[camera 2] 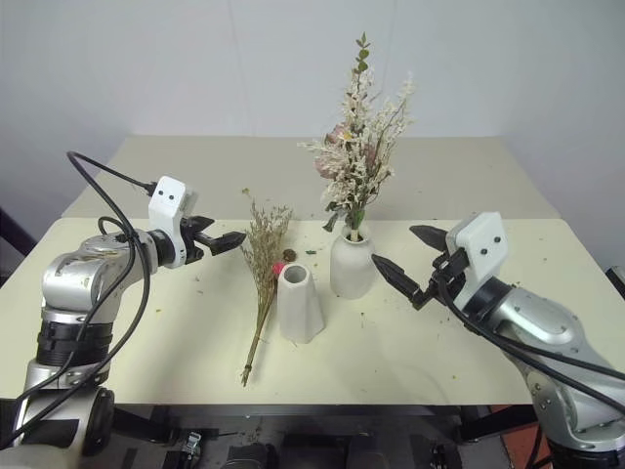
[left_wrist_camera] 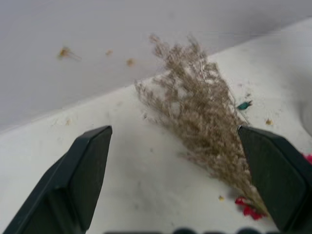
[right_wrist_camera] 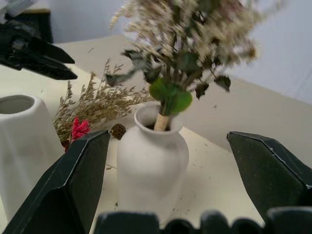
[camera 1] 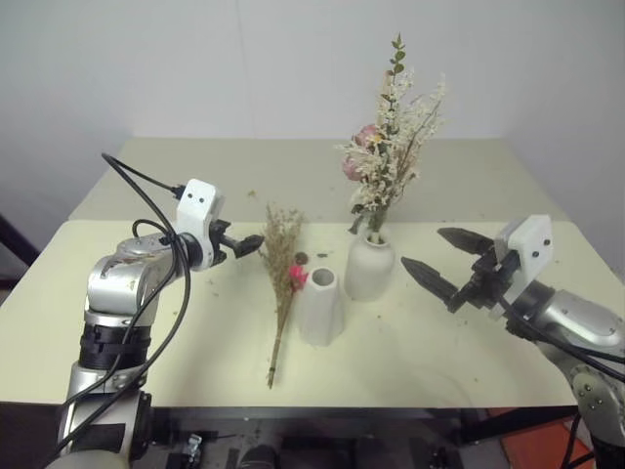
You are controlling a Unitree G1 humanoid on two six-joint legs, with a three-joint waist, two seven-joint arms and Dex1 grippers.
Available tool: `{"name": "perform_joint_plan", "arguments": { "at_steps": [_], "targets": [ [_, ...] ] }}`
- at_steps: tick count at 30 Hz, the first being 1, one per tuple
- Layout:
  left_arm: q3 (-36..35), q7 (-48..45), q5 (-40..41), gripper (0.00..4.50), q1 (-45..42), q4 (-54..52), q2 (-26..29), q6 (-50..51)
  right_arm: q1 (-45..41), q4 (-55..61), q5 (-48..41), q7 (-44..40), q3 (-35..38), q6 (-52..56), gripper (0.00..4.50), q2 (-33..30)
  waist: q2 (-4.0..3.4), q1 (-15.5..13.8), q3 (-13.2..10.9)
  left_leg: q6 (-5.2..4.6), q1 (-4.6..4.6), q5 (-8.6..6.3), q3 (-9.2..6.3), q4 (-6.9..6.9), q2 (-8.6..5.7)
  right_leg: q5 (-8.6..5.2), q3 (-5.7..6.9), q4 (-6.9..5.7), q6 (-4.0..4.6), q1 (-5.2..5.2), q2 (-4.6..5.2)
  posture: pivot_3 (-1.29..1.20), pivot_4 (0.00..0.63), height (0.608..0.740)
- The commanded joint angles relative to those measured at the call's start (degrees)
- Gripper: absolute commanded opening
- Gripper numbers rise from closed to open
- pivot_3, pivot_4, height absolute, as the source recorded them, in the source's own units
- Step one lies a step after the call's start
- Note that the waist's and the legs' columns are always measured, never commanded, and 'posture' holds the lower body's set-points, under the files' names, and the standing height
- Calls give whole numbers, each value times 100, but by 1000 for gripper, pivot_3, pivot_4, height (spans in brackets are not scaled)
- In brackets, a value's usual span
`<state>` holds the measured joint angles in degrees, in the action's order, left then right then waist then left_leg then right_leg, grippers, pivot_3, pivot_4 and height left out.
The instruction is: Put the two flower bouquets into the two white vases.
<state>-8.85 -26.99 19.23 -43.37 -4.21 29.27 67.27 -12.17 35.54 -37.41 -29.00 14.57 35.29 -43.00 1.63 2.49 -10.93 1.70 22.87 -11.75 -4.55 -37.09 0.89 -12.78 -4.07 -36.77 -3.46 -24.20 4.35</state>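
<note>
On a pale table [camera 1: 146, 322], a bouquet of pale pink roses, cream sprigs and green leaves [camera 1: 391, 147] already stands in the round-bellied white vase [camera 1: 369, 266]. The dried tan bouquet with a pink daisy [camera 1: 281, 283] lies flat just beside the empty tall tapered white vase [camera 1: 320, 305]. The left gripper [camera 1: 249, 244], jaws wide and empty, points level at its wispy tips; picking it up seems next. The right gripper [camera 1: 439, 259] hovers beside the round vase, jaws wide, holding nothing.

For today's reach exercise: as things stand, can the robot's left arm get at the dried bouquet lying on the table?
Probably yes. The open left gripper points at the dried bouquet, which lies flat beside the tall vase, with nothing between them.
</note>
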Motion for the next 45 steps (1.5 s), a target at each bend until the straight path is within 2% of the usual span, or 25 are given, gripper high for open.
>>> {"name": "perform_joint_plan", "arguments": {
  "at_steps": [1, 3, 5, 11, 15, 18, 23, 31, 38, 42, 45],
  "targets": [
    [-504, 353, 247, 4500, -517, -275, -98, 1333, -194, 224, -141, -134, 186, 66, 4493, -203, 1, 3, -1, 0, 0, 0, 0, 0, 0, 0, 1, 1, 0, 1, 0, 0, 150, 740],
    [-425, 330, 344, 4500, -789, -186, -15, 2132, -308, 205, -180, -106, 184, 135, 4493, -226, 2, 11, 0, 0, 0, 0, 0, 1, -1, -1, 0, 7, -2, 2, 1, 0, 150, 740],
    [-244, 303, 525, 4500, -931, -50, 149, 2497, -356, 213, -180, -103, 177, 191, 4493, -258, 2, 17, -1, 1, 3, 0, 0, 1, -5, -1, -1, 7, -2, 0, 4, 0, 150, 740],
    [1099, 59, 2046, 4500, -892, -136, 1613, 2523, -285, 464, -348, -203, 367, 408, 4493, -539, 2, 32, -1, 3, -1, 1, 0, 5, -1, -1, -3, -1, -1, -6, 2, 0, 150, 740],
    [1602, 410, 3075, 4500, -726, -430, 2166, 2523, -247, 479, -512, -204, 550, 560, 4493, -623, 3, 2, -2, 4, 0, 1, 1, 5, -2, -2, -3, 4, -1, -2, 5, 0, 150, 740],
    [1675, 961, 3823, 4500, -638, -316, 2071, 2523, -250, 454, -640, -183, 596, 688, 4493, -651, 3, -36, -2, 4, 0, 1, 1, 4, -3, -2, -2, 5, -1, 0, 7, 0, 150, 740],
    [1583, 2113, 4866, 4500, -599, 176, 1590, 2523, -405, 316, -769, -212, 528, 869, 4493, -729, 6, -39, -3, 4, 2, 1, 1, 3, -3, -1, -2, 5, 0, 0, 8, 0, 150, 740],
    [1465, 3216, 5837, 4500, -445, 713, 1350, 2523, -657, 67, -741, -262, 440, 928, 4493, -800, 6, -3, -3, 5, 0, 2, 2, 4, -3, 0, -5, 2, 3, -2, 5, 0, 150, 740],
    [1045, 3246, 6093, 4500, -499, 1614, 1016, 2523, -394, 248, -628, 41, 473, 851, 4493, -554, 6, -33, -3, 11, 3, 5, 1, 3, -7, 1, -4, 4, 4, -2, 8, 0, 150, 740],
    [1157, 2890, 6174, 4500, -521, 1799, 1134, 2523, -81, 508, -711, 118, 593, 933, 4493, -527, 6, -28, -2, 12, 3, 6, 1, 4, -7, 1, -3, 4, 5, -3, 7, 0, 150, 740],
    [1384, 2650, 5962, 4500, -651, 1893, 1246, 2523, 351, 814, -880, -133, 711, 981, 4493, -684, 6, -27, -2, 12, 3, 6, 1, 4, -7, 1, -3, 4, 4, -3, 7, 0, 150, 740]
  ]
}}
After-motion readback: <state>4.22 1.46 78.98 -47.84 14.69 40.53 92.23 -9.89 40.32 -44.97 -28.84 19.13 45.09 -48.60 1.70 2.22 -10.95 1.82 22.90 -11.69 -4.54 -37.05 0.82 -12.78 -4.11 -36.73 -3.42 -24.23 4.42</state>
